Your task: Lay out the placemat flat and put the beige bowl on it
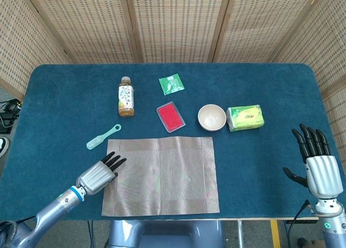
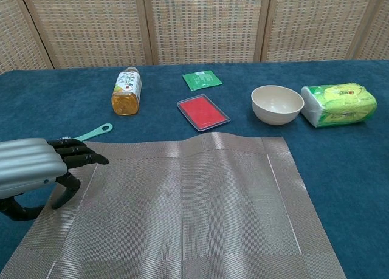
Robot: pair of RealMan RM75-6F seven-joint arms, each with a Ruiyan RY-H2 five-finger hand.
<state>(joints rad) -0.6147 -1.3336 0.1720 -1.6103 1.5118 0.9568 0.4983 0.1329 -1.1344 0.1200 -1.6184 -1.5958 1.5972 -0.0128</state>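
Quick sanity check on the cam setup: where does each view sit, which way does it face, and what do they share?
Head view: high above the near table edge, looking steeply down on the whole blue tabletop; shows the left hand with forearm and the right hand.
Chest view: low at the near edge, facing across the table toward the woven screens; shows only the left hand.
Shared: left hand, grey woven placemat, beige bowl.
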